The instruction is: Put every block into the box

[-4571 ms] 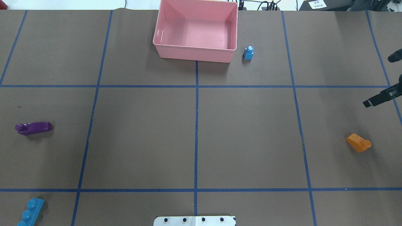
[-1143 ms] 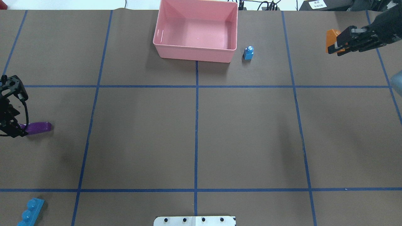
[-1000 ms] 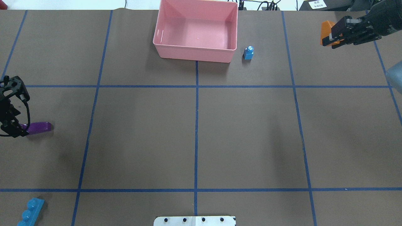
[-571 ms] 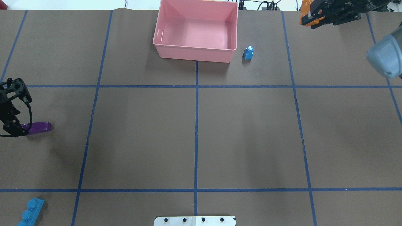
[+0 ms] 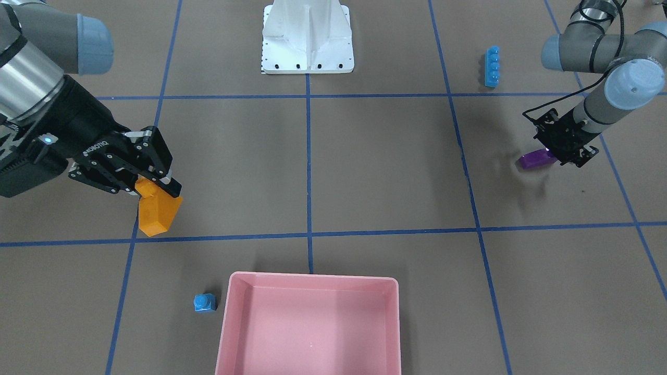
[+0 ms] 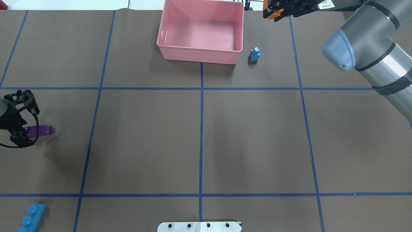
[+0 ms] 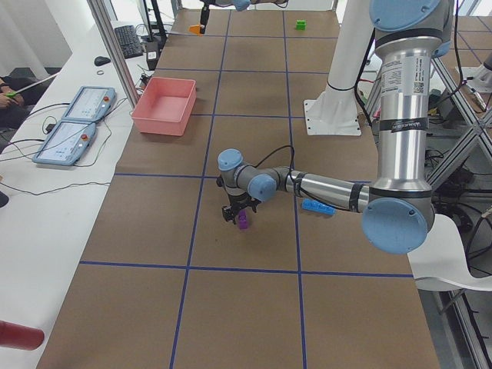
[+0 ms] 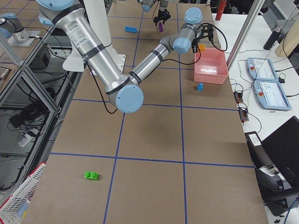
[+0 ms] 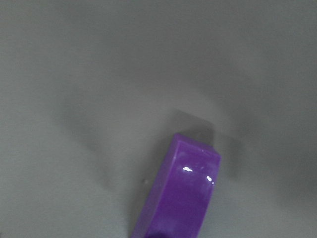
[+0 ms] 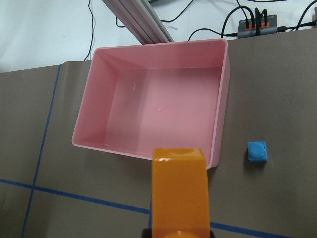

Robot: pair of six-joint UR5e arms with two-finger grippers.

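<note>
My right gripper (image 5: 156,182) is shut on the orange block (image 5: 153,211) and holds it in the air, to the right of the pink box (image 6: 199,58) in the overhead view and clear of it. The right wrist view shows the orange block (image 10: 179,191) in front of the empty box (image 10: 220,109). My left gripper (image 6: 19,137) is low over the left end of the purple block (image 6: 40,130), which lies on the table. Its jaws look open. The tiny light-blue block (image 6: 254,54) stands just right of the box. The long light-blue bar (image 6: 30,217) lies near left.
A green block (image 8: 91,176) lies far off on the robot's right side of the table. The white metal base (image 6: 199,226) sits at the near edge, in the middle. Blue tape lines grid the brown table cover.
My right gripper has picked the orange block up from the table's right side and carried it up and left towards the box. My left gripper has come in over the purple block's end.
</note>
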